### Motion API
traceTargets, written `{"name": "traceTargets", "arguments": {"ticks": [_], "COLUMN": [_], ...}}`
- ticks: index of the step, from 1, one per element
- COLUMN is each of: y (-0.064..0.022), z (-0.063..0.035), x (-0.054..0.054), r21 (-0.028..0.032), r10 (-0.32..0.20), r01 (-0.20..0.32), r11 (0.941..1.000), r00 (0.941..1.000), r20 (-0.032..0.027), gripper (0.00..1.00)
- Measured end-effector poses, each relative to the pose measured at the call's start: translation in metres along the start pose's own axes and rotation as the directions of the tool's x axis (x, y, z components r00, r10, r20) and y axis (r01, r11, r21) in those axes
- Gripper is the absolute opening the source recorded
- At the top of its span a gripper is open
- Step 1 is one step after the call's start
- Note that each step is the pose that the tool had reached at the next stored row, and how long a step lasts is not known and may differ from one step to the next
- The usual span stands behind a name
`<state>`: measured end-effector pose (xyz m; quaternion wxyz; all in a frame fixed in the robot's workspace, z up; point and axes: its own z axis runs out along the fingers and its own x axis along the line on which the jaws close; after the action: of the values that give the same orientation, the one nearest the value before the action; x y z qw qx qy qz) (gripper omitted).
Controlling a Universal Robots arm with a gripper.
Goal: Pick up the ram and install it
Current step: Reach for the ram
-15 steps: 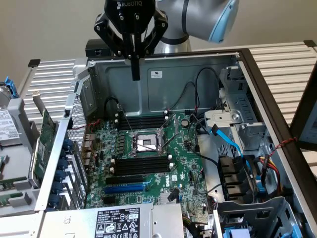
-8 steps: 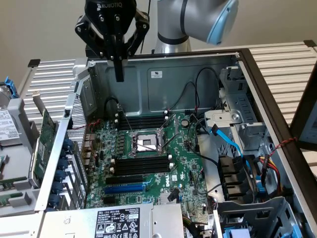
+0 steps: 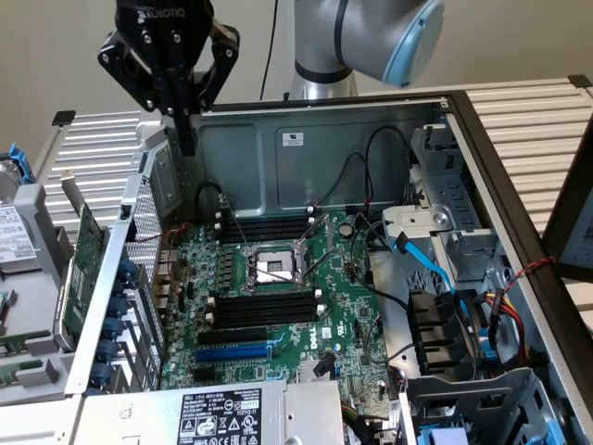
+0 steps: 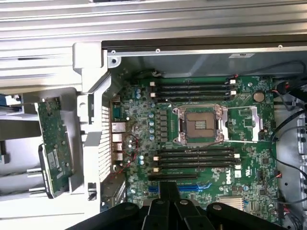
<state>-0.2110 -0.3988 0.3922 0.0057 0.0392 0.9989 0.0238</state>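
While hanging over motherboard with gripper (image 3: 188,144) pinched shut, empty: could smack board or its slots dropping down

Exterior camera: off my arm, raised, looking down at a slant into the open grey sheet-metal computer case (image 3: 324,158). Mid range; my black fingers (image 3: 188,130) hang in frame, case below them.

Wrist camera: behind the fingers (image 4: 164,191), facing straight down past them, nearer.

Shared: case interior (image 4: 201,62), green printed motherboard (image 3: 352,315) (image 4: 249,158), silver square processor socket (image 3: 271,269) (image 4: 199,123), all beneath my fingertips.
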Motion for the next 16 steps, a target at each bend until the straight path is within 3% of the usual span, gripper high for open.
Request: {"name": "traceTargets", "arguments": {"ticks": [16], "y": [-0.0058], "z": [0.0021], "x": [0.073], "r21": [-0.0001], "r10": [0.000], "r01": [0.000], "r11": [1.0000], "r00": [1.0000], "r20": [0.0000], "gripper": [0.11]}}
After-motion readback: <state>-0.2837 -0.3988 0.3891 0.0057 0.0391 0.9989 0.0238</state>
